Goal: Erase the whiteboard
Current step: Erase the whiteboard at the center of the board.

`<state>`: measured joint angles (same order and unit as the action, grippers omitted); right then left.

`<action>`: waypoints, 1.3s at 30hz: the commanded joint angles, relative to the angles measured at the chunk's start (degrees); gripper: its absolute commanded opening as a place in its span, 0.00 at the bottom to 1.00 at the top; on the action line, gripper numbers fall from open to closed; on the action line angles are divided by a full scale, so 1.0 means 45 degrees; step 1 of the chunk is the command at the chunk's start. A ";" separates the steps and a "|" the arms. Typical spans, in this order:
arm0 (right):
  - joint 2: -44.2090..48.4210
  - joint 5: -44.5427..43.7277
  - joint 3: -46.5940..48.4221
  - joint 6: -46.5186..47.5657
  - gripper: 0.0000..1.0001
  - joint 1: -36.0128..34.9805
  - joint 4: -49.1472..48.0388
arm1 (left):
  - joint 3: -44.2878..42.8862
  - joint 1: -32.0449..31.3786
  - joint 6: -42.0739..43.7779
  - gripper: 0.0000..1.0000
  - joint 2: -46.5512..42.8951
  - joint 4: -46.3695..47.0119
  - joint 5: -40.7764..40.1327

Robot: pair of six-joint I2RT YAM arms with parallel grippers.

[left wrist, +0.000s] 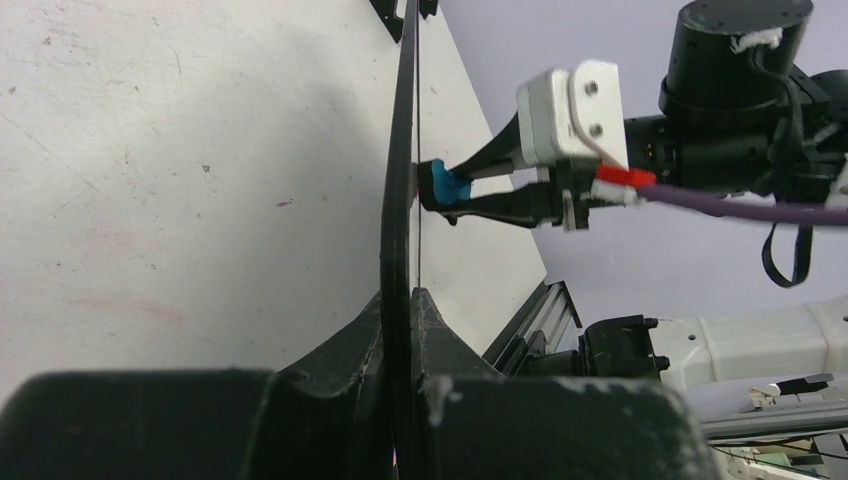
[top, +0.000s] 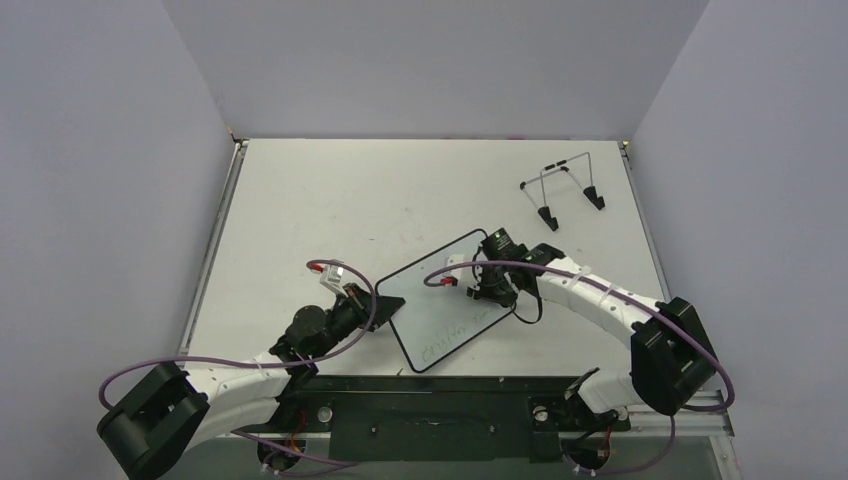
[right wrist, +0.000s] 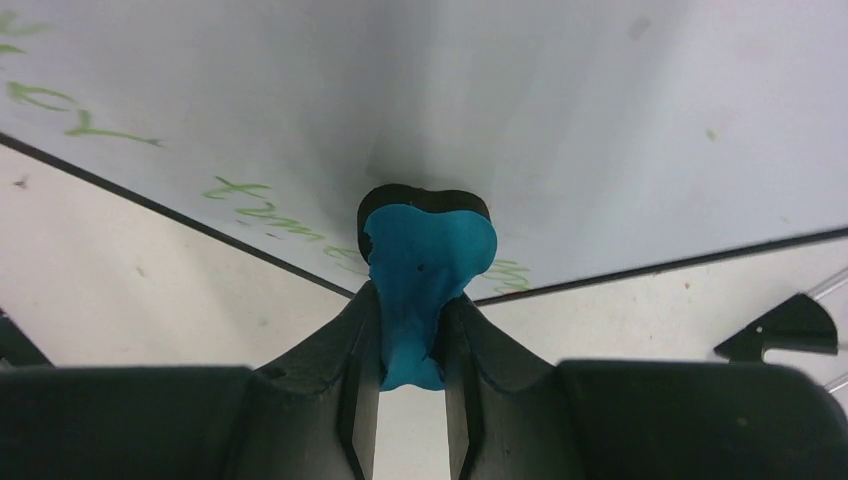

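Observation:
The whiteboard (top: pixel 445 300) is a small white board with a black rim and faint green handwriting, held tilted above mid-table. My left gripper (top: pixel 378 304) is shut on its left edge; in the left wrist view the rim (left wrist: pixel 400 200) runs edge-on between my jaws. My right gripper (top: pixel 492 290) is shut on a blue bone-shaped eraser (right wrist: pixel 425 270), whose black felt end presses against the board's face (right wrist: pixel 560 110). The eraser also shows in the left wrist view (left wrist: pixel 445 186). Green writing (right wrist: pixel 260 205) runs along the board's near edge.
A thin wire stand (top: pixel 562 188) with black feet stands at the back right of the table. A black rail (top: pixel 430 410) runs along the near edge between the arm bases. Grey walls enclose the table on three sides.

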<state>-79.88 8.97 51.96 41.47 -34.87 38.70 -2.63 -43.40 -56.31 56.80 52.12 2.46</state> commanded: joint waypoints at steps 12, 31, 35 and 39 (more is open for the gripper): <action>0.0013 -0.1014 0.0051 0.0137 0.00 0.0167 -0.0214 | -0.0653 0.0025 -0.0080 0.00 -0.0355 0.2004 0.0274; -0.0223 -0.0249 0.0094 0.1207 0.00 -0.1158 0.0985 | -0.0407 0.0111 -0.0098 0.00 -0.0901 0.1712 0.0156; -0.0188 -0.1472 0.0030 0.0391 0.00 -0.0994 0.0008 | -0.0305 0.0124 -0.0110 0.00 -0.1053 0.1626 0.0012; -0.0009 -0.0032 0.0013 0.0943 0.00 -0.0933 0.0683 | -0.0392 0.0118 -0.0051 0.00 -0.0948 0.1526 0.0004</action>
<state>-80.49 4.36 51.75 44.25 -39.31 40.82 -2.48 -43.03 -55.27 53.49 49.50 1.96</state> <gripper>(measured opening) 0.199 0.029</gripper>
